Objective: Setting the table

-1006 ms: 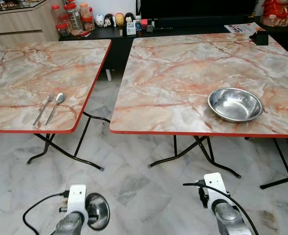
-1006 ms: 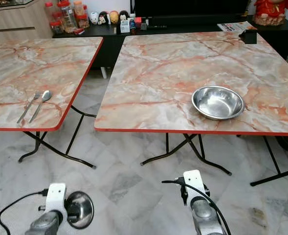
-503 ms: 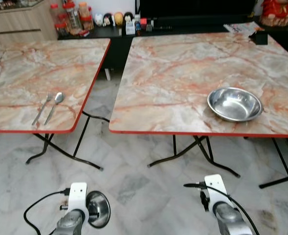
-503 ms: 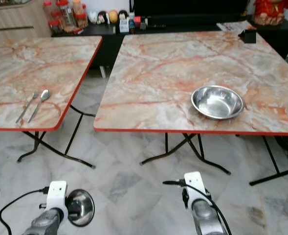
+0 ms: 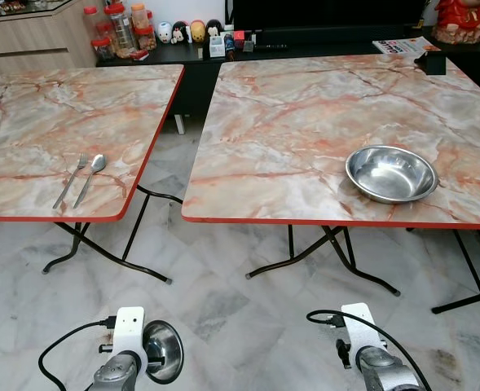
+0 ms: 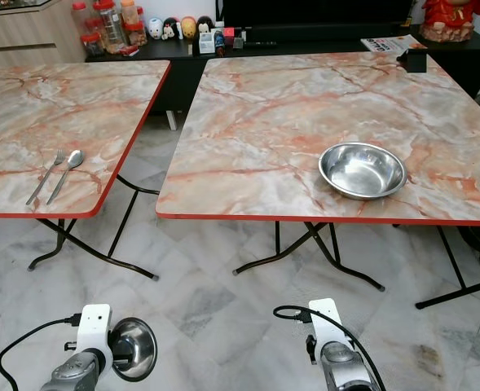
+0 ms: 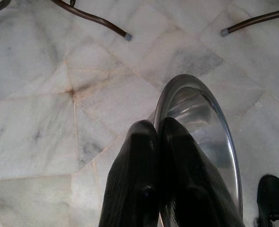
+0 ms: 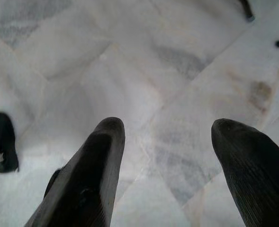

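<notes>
Two bench tops, the left bench (image 5: 77, 122) and the right bench (image 5: 305, 122), show pink-and-cream marble veining with red edging; the floor (image 5: 223, 301) is grey-white marble tile. A shiny silver bowl (image 5: 392, 173) gleams on the right bench well away from the black-fingered pincers below.

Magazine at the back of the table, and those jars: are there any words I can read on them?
No text is legible.
Magazine: has print, too small and blurred to read.
Jars: labels too small to read.
Small boxes on the black cabinet: too blurred to read.
</notes>
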`<state>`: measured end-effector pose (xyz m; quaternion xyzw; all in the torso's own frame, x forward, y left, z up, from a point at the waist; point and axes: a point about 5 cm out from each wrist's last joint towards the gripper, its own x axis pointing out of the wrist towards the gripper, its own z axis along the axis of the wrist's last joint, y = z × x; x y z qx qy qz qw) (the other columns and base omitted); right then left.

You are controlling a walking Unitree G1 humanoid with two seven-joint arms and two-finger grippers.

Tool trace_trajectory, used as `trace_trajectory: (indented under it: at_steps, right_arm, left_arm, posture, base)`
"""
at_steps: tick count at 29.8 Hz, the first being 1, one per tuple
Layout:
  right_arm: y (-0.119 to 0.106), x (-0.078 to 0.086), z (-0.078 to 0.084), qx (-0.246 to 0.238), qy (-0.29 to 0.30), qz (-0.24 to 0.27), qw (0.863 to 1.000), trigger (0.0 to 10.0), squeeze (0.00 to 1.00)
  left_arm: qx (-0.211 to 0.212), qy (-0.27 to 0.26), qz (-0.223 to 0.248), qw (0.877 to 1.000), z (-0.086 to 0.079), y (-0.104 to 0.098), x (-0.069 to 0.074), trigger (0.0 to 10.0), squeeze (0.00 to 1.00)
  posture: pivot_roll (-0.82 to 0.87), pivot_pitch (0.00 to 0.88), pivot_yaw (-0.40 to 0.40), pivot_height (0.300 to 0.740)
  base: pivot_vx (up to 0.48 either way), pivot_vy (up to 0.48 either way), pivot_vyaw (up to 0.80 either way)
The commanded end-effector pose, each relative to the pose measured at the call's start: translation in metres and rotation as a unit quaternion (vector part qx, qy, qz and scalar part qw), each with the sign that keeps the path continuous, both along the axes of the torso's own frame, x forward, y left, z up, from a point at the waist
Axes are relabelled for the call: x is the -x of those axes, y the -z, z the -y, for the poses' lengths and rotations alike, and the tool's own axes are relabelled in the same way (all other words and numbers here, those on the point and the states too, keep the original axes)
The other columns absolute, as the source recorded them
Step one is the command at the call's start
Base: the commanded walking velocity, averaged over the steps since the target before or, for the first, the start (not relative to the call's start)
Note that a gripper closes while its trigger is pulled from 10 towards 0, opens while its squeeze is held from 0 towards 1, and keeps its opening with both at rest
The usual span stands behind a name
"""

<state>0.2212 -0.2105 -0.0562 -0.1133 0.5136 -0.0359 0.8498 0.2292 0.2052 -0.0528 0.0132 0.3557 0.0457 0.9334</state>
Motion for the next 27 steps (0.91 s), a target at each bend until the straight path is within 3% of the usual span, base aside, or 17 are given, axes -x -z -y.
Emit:
trace_trajectory:
  at_steps: [1, 16, 27]
  right_arm:
    - [0.002, 0.002, 0.0, -0.005, -0.006, -0.018, 1.0, 10.0, 0.0]
    - [0.008, 0.009, 0.0, -0.022, -0.009, -0.035, 0.999, 10.0, 0.0]
    - [0.012, 0.02, 0.021, -0.022, 0.002, -0.014, 1.0, 10.0, 0.0]
  left_arm:
    - [0.0, -0.008, -0.002, 1.0, -0.002, 0.002, 0.003, 10.0, 0.0]
    - [0.0, -0.004, 0.011, 1.0, 0.001, -0.003, -0.005, 10.0, 0.0]
    - [0.0, 0.006, 0.012, 1.0, 0.004, -0.004, -0.007, 10.0, 0.0]
  posture:
    - [-0.1, 0.033, 0.049, 0.74]
    - [-0.08, 0.034, 0.042, 0.74]
    - [-0.09, 0.016, 0.049, 0.74]
  base:
    - [0.0, 0.0, 0.0]
    - [0.0, 0.0, 0.0]
    - [0.0, 0.0, 0.0]
